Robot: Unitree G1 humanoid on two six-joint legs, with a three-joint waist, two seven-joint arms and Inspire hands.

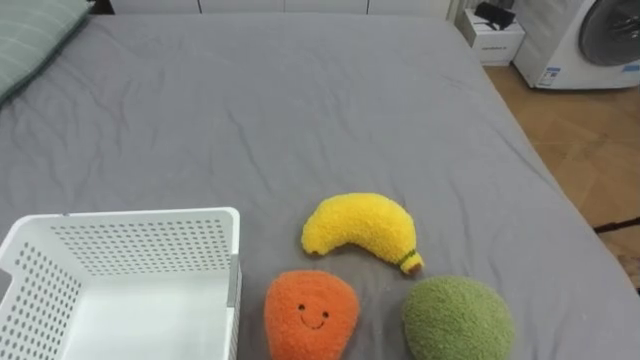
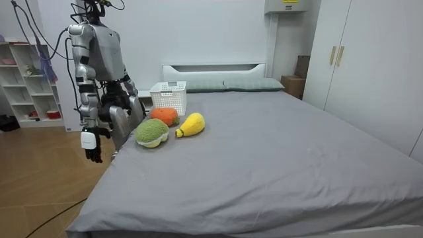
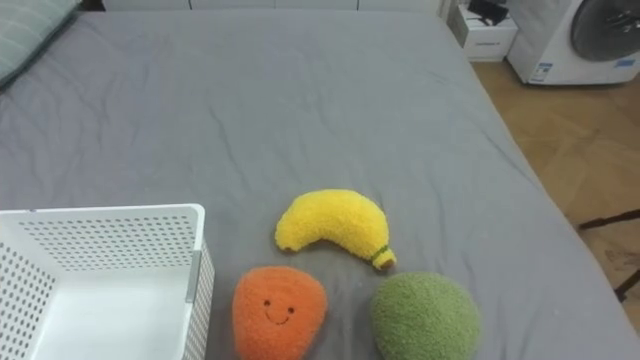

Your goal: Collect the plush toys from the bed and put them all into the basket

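Toys (image 1: 358, 228) on bed (image 1: 300, 110), green plush (image 1: 455, 318) cut off, right hand (image 2: 92, 149) hanging, gripper open

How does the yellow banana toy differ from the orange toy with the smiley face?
The banana toy is yellow and curved; the orange toy is orange and bluntly rounded. The orange toy has a smiling face; the banana toy shows none. The orange toy lies nearer the robot, close beside the white basket; the banana toy lies farther up the bed. Both are fuzzy plush, outside the basket.
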